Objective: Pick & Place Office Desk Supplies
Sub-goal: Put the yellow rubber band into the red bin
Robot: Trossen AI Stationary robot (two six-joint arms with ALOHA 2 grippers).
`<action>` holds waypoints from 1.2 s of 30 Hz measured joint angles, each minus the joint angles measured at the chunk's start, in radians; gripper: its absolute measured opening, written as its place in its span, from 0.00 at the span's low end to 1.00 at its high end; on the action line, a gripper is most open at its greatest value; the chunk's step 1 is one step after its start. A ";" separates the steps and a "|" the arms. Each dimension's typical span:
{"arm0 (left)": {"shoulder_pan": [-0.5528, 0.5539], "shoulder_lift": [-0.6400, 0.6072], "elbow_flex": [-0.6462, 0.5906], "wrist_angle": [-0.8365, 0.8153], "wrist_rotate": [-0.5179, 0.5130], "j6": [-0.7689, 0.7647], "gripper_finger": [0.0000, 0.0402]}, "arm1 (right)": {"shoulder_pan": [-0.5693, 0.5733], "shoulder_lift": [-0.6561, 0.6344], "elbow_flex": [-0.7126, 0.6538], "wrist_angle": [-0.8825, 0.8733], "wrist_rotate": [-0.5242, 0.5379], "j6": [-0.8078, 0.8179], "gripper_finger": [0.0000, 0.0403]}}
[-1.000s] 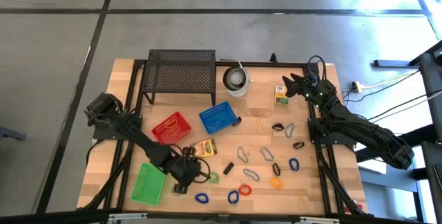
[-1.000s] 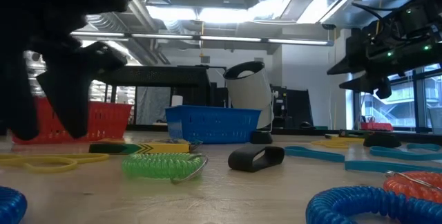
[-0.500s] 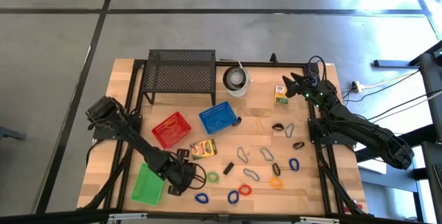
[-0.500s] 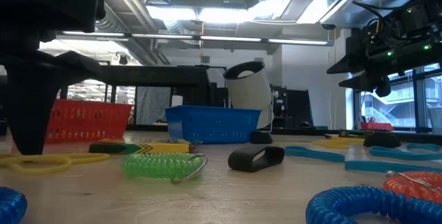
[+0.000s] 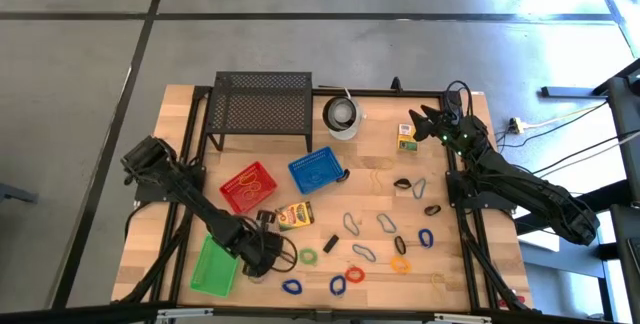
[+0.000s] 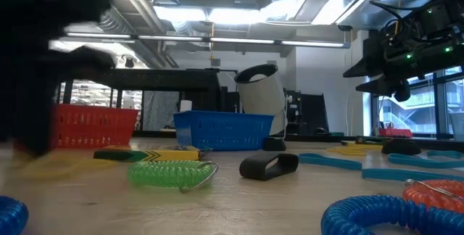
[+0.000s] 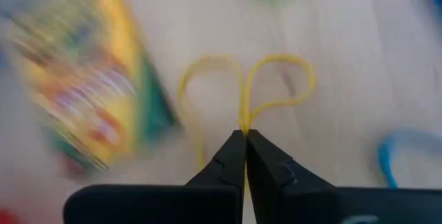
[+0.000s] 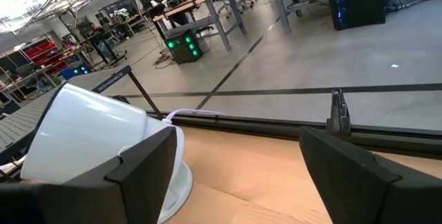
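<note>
Since the frame a second ago my left gripper (image 5: 283, 255) has stayed beside the green coil loop (image 5: 308, 257) and snapped its fingers together; the right arm has not stirred.

In the left wrist view the two dark fingertips (image 7: 244, 143) meet on a thin yellow loop (image 7: 243, 90), pinching it where its two lobes join, so the loop lies flat on the wood and spreads away from the tips like a heart. I read that as a clenched grip on the yellow loop. A yellow-and-green crayon box (image 7: 90, 99) lies just beside it, blurred in that view; from above the same box (image 5: 294, 214) sits between the red basket (image 5: 247, 186) and the scattered loops.

My right gripper (image 5: 421, 121) waits spread wide at the far right of the table, near a second small crayon box (image 5: 407, 137) and the white cup (image 5: 341, 114), with nothing between its fingers.

The remaining supplies stay on the wood: blue loops (image 5: 291, 286) at the near edge, a red loop (image 5: 355, 275), an orange loop (image 5: 400, 263), grey loops (image 5: 386, 223) and a black clip (image 5: 330, 243) toward the middle. A green basket (image 5: 214, 265) lies next to the left gripper, a blue basket (image 5: 315, 170) behind, and the black mesh stand (image 5: 261, 104) at the far edge.
</note>
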 joint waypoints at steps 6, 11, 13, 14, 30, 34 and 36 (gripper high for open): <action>0.010 -0.147 0.005 0.152 -0.344 0.196 0.01 | 0.000 0.000 0.000 0.000 0.000 0.000 0.77; 0.048 -0.259 0.008 0.436 -0.599 0.395 0.01 | 0.000 0.000 0.000 0.000 0.000 -0.001 0.77; 0.071 -0.297 0.008 0.544 -0.650 0.440 0.01 | 0.000 0.000 0.000 0.000 0.000 -0.001 0.77; 0.087 -0.312 0.008 0.610 -0.660 0.461 0.01 | 0.000 0.000 0.000 0.000 0.000 -0.001 0.77; 0.363 -0.343 0.008 0.913 -0.368 0.602 0.01 | 0.000 0.000 0.000 -0.002 0.000 -0.003 0.77; 0.398 -0.345 0.008 0.870 -0.369 0.580 0.01 | 0.000 0.000 0.000 -0.002 0.000 -0.003 0.77; 0.404 -0.347 0.008 0.798 -0.375 0.515 0.01 | 0.000 0.000 0.000 -0.002 0.000 -0.003 0.77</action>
